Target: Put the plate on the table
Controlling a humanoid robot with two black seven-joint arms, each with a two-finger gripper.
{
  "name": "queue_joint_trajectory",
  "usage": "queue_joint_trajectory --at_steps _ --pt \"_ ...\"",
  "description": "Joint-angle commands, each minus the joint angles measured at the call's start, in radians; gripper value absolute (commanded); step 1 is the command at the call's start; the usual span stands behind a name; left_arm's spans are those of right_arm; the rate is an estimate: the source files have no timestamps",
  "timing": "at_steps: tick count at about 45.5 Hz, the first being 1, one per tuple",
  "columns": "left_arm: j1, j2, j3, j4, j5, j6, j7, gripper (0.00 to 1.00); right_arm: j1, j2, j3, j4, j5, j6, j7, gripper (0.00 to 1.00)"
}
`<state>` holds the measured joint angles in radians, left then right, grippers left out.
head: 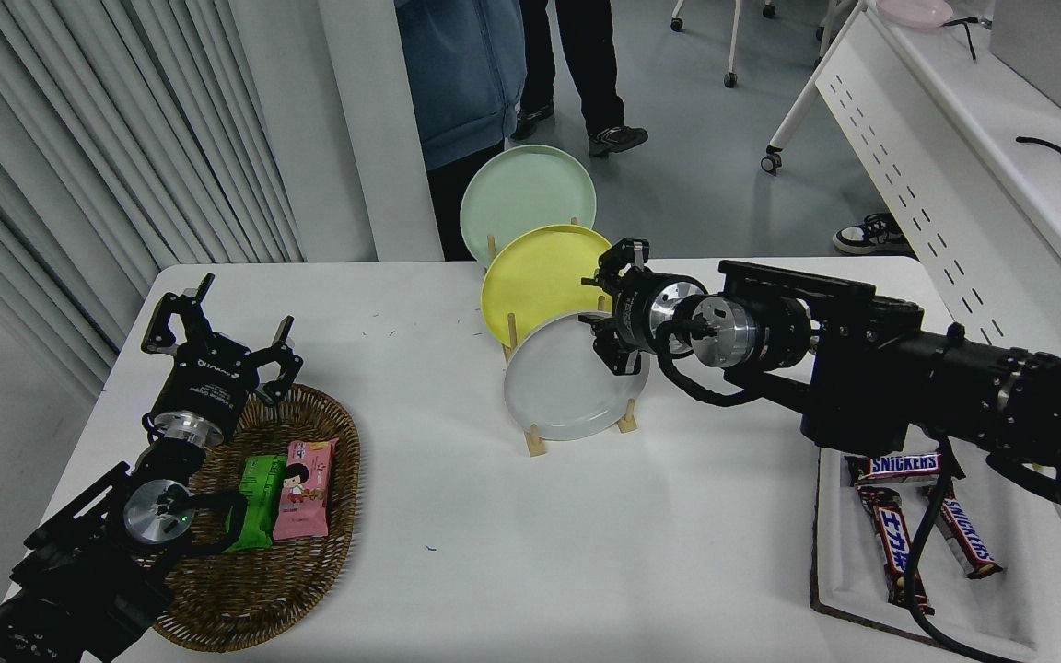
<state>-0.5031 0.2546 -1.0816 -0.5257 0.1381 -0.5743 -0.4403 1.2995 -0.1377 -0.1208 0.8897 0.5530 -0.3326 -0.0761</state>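
Note:
The light-grey plate (563,387) stands on edge in the front slot of a wooden rack (535,442) on the white table (530,543). Behind it stand the yellow plate (540,281) and the mint green plate (526,193). My right gripper (609,304) is open at the grey plate's upper right rim, one finger above the rim and one in front of the plate's right side. It holds nothing. My left gripper (217,331) is parked at the lower left over a basket, fingers spread.
A wicker basket (263,562) with snack packs lies at the front left. A white tray (926,571) with chocolate bars sits at the front right under my right arm. People stand beyond the table's far edge. A white desk (954,157) is at the right.

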Motion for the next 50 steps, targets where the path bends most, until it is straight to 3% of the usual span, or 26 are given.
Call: queue_joint_trajectory --at_steps 1,36,50 --pt "0.0 0.0 0.0 0.001 0.0 -0.001 0.0 1.0 0.004 0.0 0.001 0.0 0.002 0.001 -0.022 0.33" --pt "0.0 0.0 0.0 0.0 0.0 -0.001 0.0 1.0 0.003 0.001 0.006 -0.014 0.004 0.0 -0.024 0.24" --pt "0.0 0.0 0.0 0.001 0.0 -0.001 0.0 1.0 0.001 0.001 0.006 -0.017 0.005 -0.003 -0.045 0.11"
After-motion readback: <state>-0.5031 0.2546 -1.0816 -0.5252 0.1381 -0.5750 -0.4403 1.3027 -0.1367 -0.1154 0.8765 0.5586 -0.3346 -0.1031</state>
